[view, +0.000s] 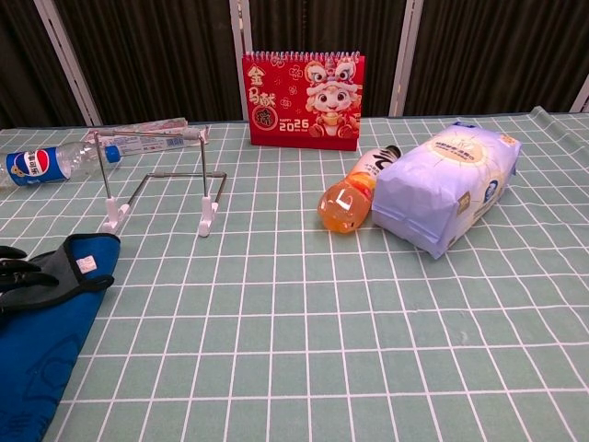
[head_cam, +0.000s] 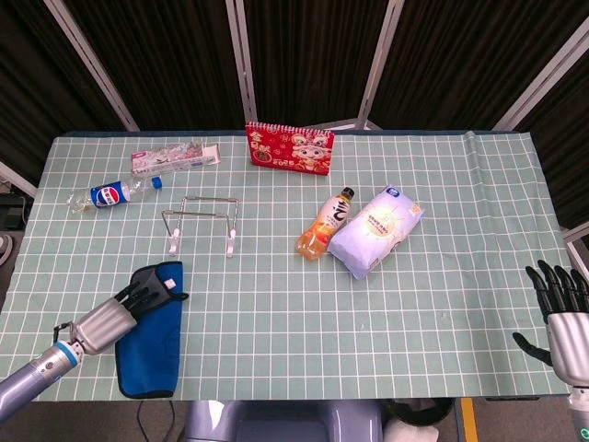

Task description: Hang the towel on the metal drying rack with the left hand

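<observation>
Green-checked tabletop (head_cam: 276,304) carries the blue towel (head_cam: 152,345) flat at its near-left edge, the left hand's (head_cam: 115,318) fingers (head_cam: 147,293) resting open on its far hem, so a lift toward the metal drying rack (head_cam: 202,221) could slip; right hand (head_cam: 563,318) idles, fingers spread.

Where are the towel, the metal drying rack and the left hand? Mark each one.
towel (head_cam: 152,345), head view, middle of the blue cloth.
metal drying rack (view: 152,136), chest view, top bar.
left hand (head_cam: 110,318), head view, back of the hand.

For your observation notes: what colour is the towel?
Blue towel, with a dark edge; clearest in the head view.
</observation>
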Motion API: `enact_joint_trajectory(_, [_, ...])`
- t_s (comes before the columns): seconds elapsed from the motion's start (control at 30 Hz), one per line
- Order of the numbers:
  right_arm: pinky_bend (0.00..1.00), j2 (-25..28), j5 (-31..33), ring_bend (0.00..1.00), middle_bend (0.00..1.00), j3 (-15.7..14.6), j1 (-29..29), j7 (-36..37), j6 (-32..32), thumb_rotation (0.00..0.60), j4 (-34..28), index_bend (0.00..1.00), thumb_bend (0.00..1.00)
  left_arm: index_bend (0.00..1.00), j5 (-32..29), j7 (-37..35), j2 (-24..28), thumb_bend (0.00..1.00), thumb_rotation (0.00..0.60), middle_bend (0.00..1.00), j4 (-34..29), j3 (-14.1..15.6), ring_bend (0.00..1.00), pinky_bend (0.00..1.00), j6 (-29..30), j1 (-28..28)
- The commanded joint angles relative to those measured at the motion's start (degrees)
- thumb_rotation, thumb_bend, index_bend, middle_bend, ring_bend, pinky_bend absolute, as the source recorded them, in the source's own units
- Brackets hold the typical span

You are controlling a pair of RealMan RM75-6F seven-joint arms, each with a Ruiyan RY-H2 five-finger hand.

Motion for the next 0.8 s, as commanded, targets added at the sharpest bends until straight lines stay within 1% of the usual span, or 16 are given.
enact_joint_trajectory(0.03, [0.0, 0.0, -0.1, 0.0, 0.0, 0.0, 0.0, 0.0, 0.0, 0.6, 0.0, 0.02, 0.0, 0.0, -0.2, -0.6, 0.4, 0.1, 0.6, 0.0, -0.3, -0.1, 0.0, 0.0, 0.2, 0.2])
enact_joint_trajectory(0.1, [0.0, 0.0, -0.2, 0.0, 0.0, -0.1, 0.0, -0.1, 0.0, 0.6, -0.1, 0.02, 0.0, 0.0, -0.1, -1.6, 1.0, 0.06, 0.6, 0.0, -0.5, -0.1, 0.0, 0.0, 1.3, 0.5])
enact_joint_trajectory(0.3, [0.0, 0.1, -0.4, 0.0, 0.0, -0.2, 0.0, -0.1, 0.0, 0.6, -0.2, 0.02, 0.0, 0.0, -0.4, -4.3, 3.6, 0.06, 0.6, 0.0, -1.0, 0.0, 0.0, 0.0, 4.6, 2.1])
enact_joint_trajectory(0.4, [0.0, 0.1, -0.7, 0.0, 0.0, -0.3, 0.0, 0.0, 0.1, 0.6, -0.3, 0.02, 0.0, 0.0, -1.0, -7.0, 5.5, 0.06, 0.6, 0.0, -2.4, -0.4, 0.0, 0.0, 7.0, 2.9])
enact_joint_trajectory(0.57, [0.0, 0.4, -1.3, 0.0, 0.0, -0.5, -0.1, 0.2, 0.4, 0.6, -0.7, 0.02, 0.0, 0.0, -1.3, -12.9, 8.4, 0.06, 0.6, 0.0, -6.2, -2.4, 0.0, 0.0, 11.6, 3.0])
enact_joint_trajectory(0.67, [0.0, 0.5, -1.5, 0.0, 0.0, -0.5, 0.0, 0.3, 0.4, 0.6, -0.8, 0.02, 0.0, 0.0, -1.4, -13.4, 8.8, 0.08, 0.6, 0.0, -7.9, -3.4, 0.0, 0.0, 11.8, 2.5])
enact_joint_trajectory(0.8, [0.0, 0.6, -1.6, 0.0, 0.0, -0.6, 0.0, 0.5, 0.3, 0.6, -0.9, 0.02, 0.0, 0.0, -2.9, -11.6, 8.4, 0.15, 0.6, 0.0, -11.3, -5.1, 0.0, 0.0, 9.5, 1.4])
